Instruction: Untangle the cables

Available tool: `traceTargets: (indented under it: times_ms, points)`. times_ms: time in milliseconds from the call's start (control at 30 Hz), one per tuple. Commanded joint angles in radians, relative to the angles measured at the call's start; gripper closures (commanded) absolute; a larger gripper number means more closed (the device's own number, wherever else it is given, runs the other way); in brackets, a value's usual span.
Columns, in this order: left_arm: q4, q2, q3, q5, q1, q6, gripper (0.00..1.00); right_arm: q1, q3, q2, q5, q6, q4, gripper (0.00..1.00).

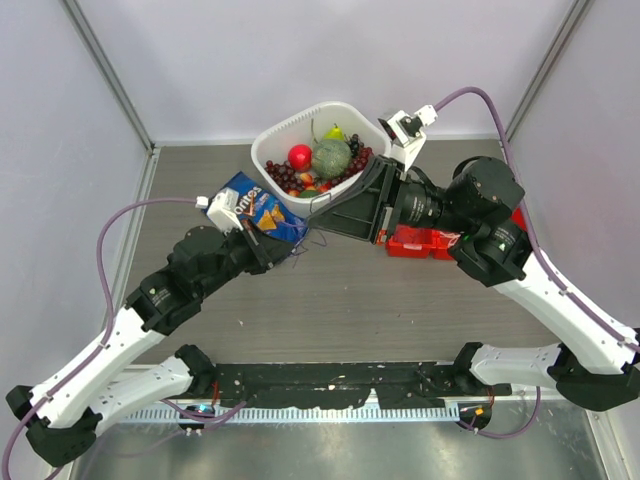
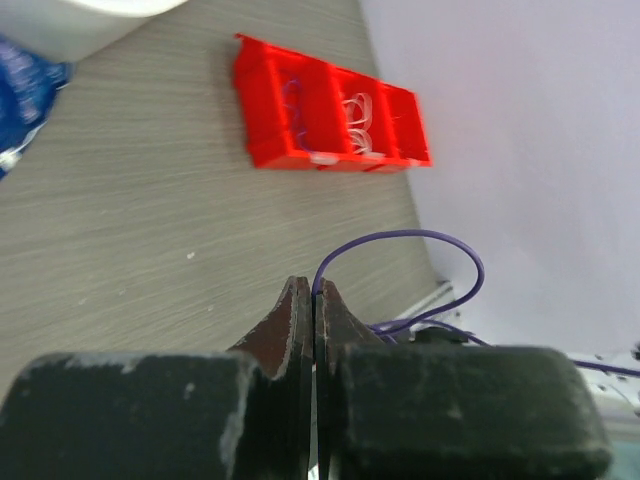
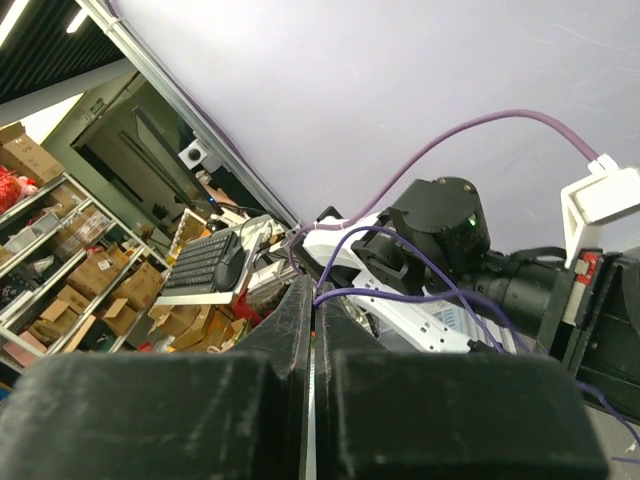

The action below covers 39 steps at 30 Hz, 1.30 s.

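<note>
So the left gripper (image 2: 315,292) and right gripper (image 3: 312,292) are each pinched tight on thin purple cable (image 2: 420,233), mid-table just near of the bowl (image 1: 260,152). I'd pull apart slow and level, watching that loop doesn't cinch into a knot.

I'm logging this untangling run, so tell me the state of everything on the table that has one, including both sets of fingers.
Left gripper: fingers shut on the purple cable, which loops free beyond the tips.
Right gripper: fingers shut on a purple cable too.
Red bin: open-topped, white cables in its middle compartment.
Bowl: upright, filled with fruit.
Chip bag: lying flat beside the bowl.
</note>
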Motion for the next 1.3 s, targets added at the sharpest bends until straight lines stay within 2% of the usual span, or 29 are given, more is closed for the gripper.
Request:
traceTargets:
  times_ms: [0,67,133,267,400,633,800,1033,1267]
  points:
    - [-0.228,-0.021,-0.021,-0.175,0.003,-0.063,1.0,0.0,0.083,-0.021,0.008,0.005,0.054,0.99]
    - [-0.335,-0.04,-0.048,-0.226,0.003,-0.119,1.0,0.0,0.122,-0.026,0.014,-0.009,0.043,0.99]
    - [-0.36,-0.077,-0.088,-0.22,0.003,-0.169,1.0,0.001,0.146,-0.032,0.022,-0.015,0.036,0.99]
    - [-0.219,-0.186,-0.183,-0.128,0.003,-0.192,1.0,0.0,0.146,-0.034,0.033,-0.027,-0.003,0.99]
    - [-0.081,-0.252,-0.213,-0.07,0.003,-0.195,1.0,0.0,0.059,-0.044,0.078,-0.026,-0.003,0.99]
    - [0.003,-0.182,-0.159,0.113,0.002,-0.167,1.0,0.0,0.053,-0.02,0.244,-0.098,-0.327,0.99]
    - [0.066,-0.148,-0.127,0.144,0.002,-0.161,1.0,0.0,0.036,0.06,0.274,-0.13,-0.54,0.99]
    - [0.097,-0.084,-0.087,0.211,0.003,-0.167,1.0,0.0,-0.123,0.042,0.235,-0.107,-0.478,0.99]
    - [0.114,-0.068,-0.073,0.208,0.003,-0.167,1.0,0.001,-0.211,0.022,0.22,-0.076,-0.4,0.99]
